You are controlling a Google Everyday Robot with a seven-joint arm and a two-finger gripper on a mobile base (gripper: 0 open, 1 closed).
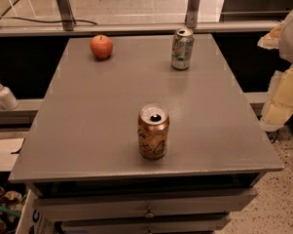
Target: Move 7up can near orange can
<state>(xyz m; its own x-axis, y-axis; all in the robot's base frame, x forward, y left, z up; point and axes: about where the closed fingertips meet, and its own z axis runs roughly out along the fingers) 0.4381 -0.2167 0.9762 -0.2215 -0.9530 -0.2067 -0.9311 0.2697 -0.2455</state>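
Observation:
The 7up can (182, 48), pale silver-white with green lettering, stands upright at the far right of the grey table top (87, 126). The orange can (153, 131), copper-orange with dark markings and an opened silver top, stands upright near the front middle of the table. The two cans are far apart. My gripper (283, 94) is at the right edge of the view, beside the table's right side, apart from both cans and holding nothing that I can see.
A red-orange apple (101, 46) sits at the far left of the table. A white pump bottle (4, 94) stands on a ledge to the left. Drawers (146, 204) are below the table's front edge. A railing runs behind the table.

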